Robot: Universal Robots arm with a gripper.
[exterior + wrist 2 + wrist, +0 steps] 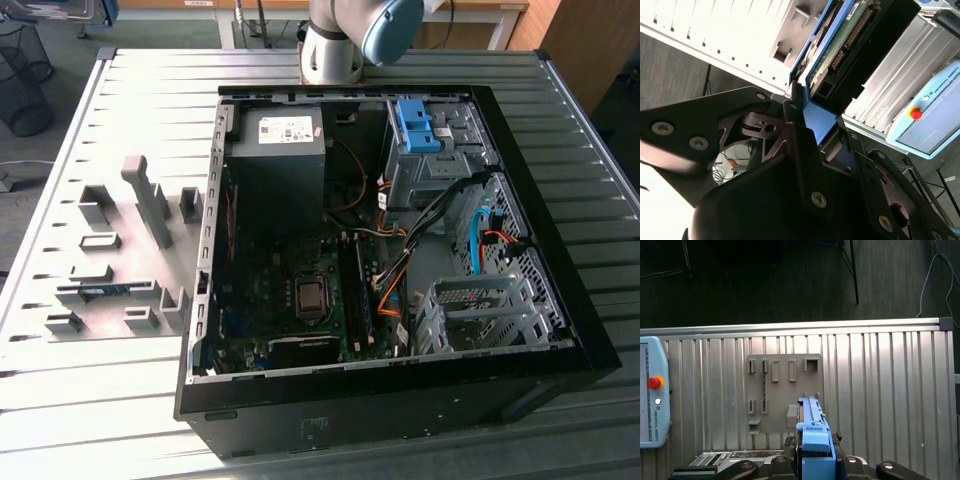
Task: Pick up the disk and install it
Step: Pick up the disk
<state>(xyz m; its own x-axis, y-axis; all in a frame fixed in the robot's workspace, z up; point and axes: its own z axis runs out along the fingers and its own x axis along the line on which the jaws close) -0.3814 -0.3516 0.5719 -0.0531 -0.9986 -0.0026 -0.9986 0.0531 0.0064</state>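
Gripping the disk (840, 47) by the end of its blue carrier frame, your end effector (817, 120) is closed narrow on the plastic. It holds the drive edge-on in the air above the grey fixture plate (782, 385) on the slatted metal surface (880, 390). Treat the drive as stiff and dense for its size. Its green circuit board is bare on one face, so that side is the fragile one. The frame is smooth plastic that I judge will flex and could slip, so your hold belongs on the frame edges, never on the board.

The open computer case (600, 350) holds a power supply (275, 160), motherboard (300, 290), loose cables (395, 270) and a bare blue bracket (418, 125). Its metal drive cage (480, 310) looks empty, though its inside is partly hidden
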